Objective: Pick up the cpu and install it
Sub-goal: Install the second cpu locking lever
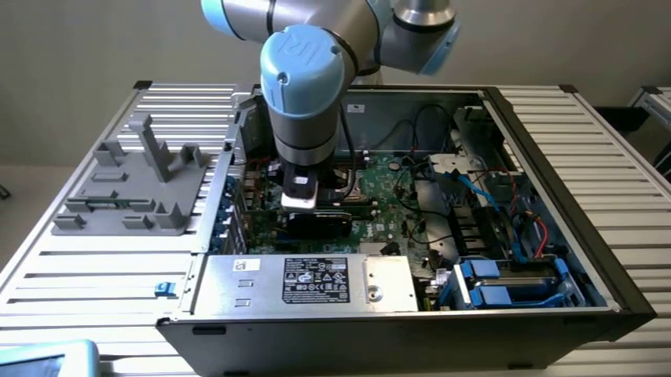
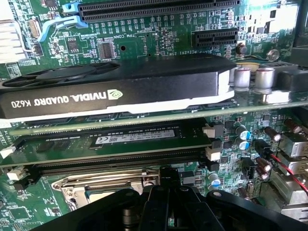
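**Gripper down at the socket, cpu hidden beneath it**

At the left of the exterior view, the grey plastic fixture [image 1: 131,184] stands on the slatted table [image 1: 63,275], well apart from the work. At centre frame the arm reaches down into the open computer case [image 1: 618,259], and the gripper [image 1: 308,192] is low over the motherboard [image 1: 398,196], just beside the graphics card [image 1: 351,206].

In the wrist view the gripper [image 2: 166,185] sits right at the metal frame of the socket [image 2: 106,185]. A memory stick [image 2: 137,137] and the graphics card [image 2: 110,91] lie beyond it. The fingers are drawn together. The gripper's black body hides the cpu, so I cannot tell whether it is lying in the socket, but it is not pinched between the fingers.

By my judgement the cpu is light, stiff and flat, with a slick metal top and a delicate underside. It is best taken by two opposite edges and kept level.

At the lower right of the exterior view are the blue drive caddies [image 1: 493,283].
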Tool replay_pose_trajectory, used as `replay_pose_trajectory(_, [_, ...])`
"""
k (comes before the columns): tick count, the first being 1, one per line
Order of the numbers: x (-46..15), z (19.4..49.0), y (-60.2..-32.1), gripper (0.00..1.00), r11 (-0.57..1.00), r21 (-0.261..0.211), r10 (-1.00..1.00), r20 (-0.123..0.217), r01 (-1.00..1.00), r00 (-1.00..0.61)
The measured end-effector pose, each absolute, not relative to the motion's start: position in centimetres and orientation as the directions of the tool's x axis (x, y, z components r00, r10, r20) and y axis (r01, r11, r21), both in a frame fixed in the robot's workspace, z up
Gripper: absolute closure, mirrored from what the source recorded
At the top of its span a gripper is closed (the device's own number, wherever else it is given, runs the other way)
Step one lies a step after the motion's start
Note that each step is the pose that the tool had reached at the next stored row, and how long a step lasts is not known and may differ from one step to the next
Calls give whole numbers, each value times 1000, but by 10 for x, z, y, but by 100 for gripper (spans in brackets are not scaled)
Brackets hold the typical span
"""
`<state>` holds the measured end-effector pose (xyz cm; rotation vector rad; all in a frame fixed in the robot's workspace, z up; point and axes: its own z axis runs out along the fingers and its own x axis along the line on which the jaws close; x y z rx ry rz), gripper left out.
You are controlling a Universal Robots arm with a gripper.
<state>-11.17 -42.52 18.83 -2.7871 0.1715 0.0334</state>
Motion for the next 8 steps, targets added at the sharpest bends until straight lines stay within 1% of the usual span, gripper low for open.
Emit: replay_pose_trajectory(8, [-112,188,-425,89,-932,-340,-115,-44,-123,992])
